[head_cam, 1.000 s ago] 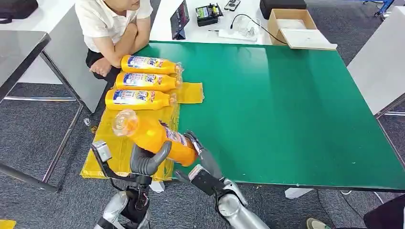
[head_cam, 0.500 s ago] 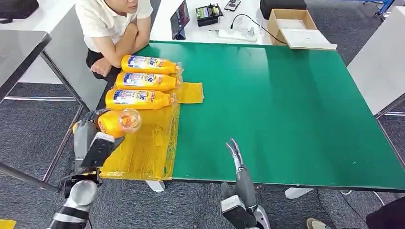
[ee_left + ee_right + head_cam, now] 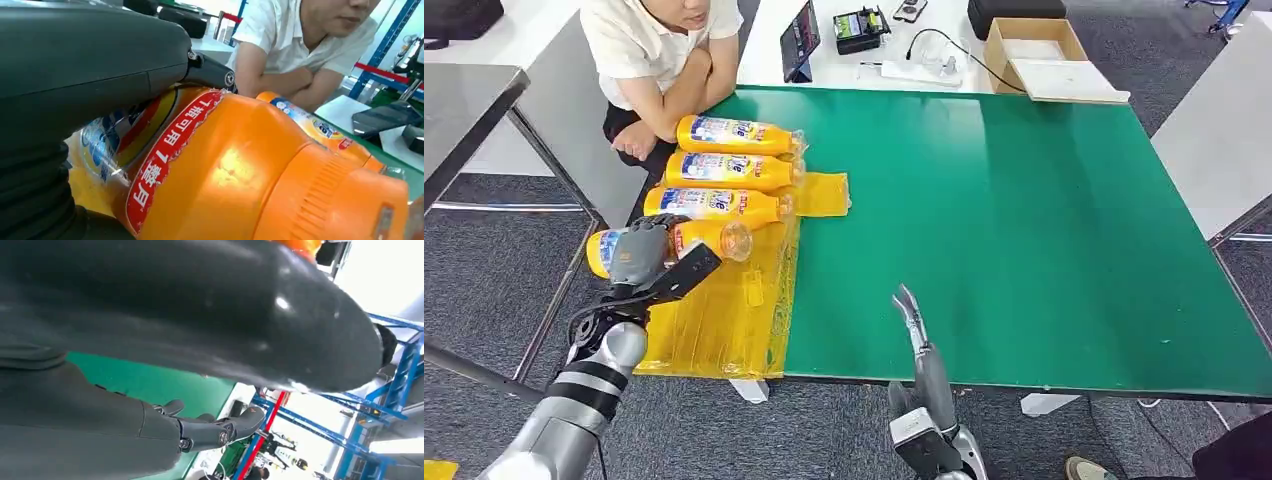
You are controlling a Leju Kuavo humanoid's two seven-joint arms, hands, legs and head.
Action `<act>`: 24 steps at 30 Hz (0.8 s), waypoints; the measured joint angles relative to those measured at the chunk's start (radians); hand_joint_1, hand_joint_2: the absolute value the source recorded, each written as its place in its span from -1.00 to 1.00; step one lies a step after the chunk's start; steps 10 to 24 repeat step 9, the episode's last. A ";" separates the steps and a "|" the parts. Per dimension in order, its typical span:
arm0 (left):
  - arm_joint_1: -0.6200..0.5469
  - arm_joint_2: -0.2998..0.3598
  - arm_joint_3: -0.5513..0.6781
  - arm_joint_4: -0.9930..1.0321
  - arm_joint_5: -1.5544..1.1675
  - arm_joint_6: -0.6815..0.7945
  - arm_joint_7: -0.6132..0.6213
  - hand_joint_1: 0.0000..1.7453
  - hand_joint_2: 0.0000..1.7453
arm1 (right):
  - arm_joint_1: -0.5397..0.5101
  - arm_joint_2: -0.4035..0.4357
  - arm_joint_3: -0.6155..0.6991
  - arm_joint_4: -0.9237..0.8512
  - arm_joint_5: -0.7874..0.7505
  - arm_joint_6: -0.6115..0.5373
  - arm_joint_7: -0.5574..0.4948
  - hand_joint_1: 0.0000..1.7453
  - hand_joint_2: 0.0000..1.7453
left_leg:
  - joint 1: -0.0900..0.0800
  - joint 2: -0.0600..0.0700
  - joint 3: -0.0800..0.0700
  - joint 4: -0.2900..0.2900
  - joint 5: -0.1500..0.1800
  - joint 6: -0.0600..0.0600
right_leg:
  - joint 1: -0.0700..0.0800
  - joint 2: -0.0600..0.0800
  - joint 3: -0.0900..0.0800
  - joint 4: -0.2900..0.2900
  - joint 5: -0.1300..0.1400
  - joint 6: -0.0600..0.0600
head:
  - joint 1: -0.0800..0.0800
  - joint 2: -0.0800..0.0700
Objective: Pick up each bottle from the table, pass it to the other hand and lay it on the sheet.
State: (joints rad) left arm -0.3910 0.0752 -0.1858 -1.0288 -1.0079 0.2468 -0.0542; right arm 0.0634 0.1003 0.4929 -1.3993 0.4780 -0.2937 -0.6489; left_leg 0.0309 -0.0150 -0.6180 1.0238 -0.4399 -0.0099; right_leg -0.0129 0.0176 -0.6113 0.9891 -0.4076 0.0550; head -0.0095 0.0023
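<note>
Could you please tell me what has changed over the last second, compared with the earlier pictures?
The right hand let go of the fourth bottle and drew back, open, above the table's near edge. The left hand took it over, carried it left and lowered it towards the yellow sheet beside the three laid bottles. Those three bottles and the person stayed put.

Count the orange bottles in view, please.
4. Three lie side by side at the sheet's far end: far bottle, middle bottle, near bottle. The left hand holds the fourth bottle just before them.
</note>
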 measured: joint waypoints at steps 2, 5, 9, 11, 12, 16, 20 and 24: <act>-0.004 0.000 -0.003 0.014 0.000 -0.003 0.000 1.00 1.00 | 0.000 0.000 0.000 0.000 0.000 0.000 0.000 -1.00 -1.00 | 0.000 0.000 0.000 0.000 0.000 0.000 | 0.000 0.000 0.000 0.000 0.000 0.000 | 0.000 0.000; -0.025 -0.003 -0.010 0.045 0.020 -0.090 0.003 1.00 1.00 | -0.001 0.001 0.000 0.000 -0.002 0.012 -0.005 -1.00 -1.00 | 0.000 0.000 0.000 0.000 0.000 0.000 | 0.000 0.000 -0.001 0.000 0.000 0.000 | 0.000 0.000; -0.079 -0.029 -0.074 0.136 0.009 -0.185 -0.005 1.00 1.00 | -0.007 0.009 0.002 0.008 -0.026 0.029 -0.021 -1.00 -1.00 | 0.000 -0.001 0.000 0.000 0.000 0.000 | 0.000 -0.001 0.000 0.000 0.000 0.000 | 0.000 0.000; -0.079 -0.029 -0.074 0.136 0.009 -0.185 -0.005 1.00 1.00 | -0.007 0.009 0.002 0.008 -0.026 0.029 -0.021 -1.00 -1.00 | 0.000 -0.001 0.000 0.000 0.000 0.000 | 0.000 -0.001 0.000 0.000 0.000 0.000 | 0.000 0.000; -0.079 -0.029 -0.074 0.136 0.009 -0.185 -0.005 1.00 1.00 | -0.007 0.009 0.002 0.008 -0.026 0.029 -0.021 -1.00 -1.00 | 0.000 -0.001 0.000 0.000 0.000 0.000 | 0.000 -0.001 0.000 0.000 0.000 0.000 | 0.000 0.000; -0.079 -0.029 -0.074 0.136 0.009 -0.185 -0.005 1.00 1.00 | -0.007 0.009 0.002 0.008 -0.026 0.029 -0.021 -1.00 -1.00 | 0.000 -0.001 0.000 0.000 0.000 0.000 | 0.000 -0.001 0.000 0.000 0.000 0.000 | 0.000 0.000; -0.079 -0.029 -0.074 0.136 0.009 -0.185 -0.005 1.00 1.00 | -0.007 0.009 0.002 0.008 -0.026 0.029 -0.021 -1.00 -1.00 | 0.000 -0.001 0.000 0.000 0.000 0.000 | 0.000 -0.001 0.000 0.000 0.000 0.000 | 0.000 0.000; -0.079 -0.029 -0.074 0.136 0.009 -0.185 -0.005 1.00 1.00 | -0.007 0.009 0.002 0.008 -0.026 0.029 -0.021 -1.00 -1.00 | 0.000 -0.001 0.000 0.000 0.000 0.000 | 0.000 -0.001 0.000 0.000 0.000 0.000 | 0.000 0.000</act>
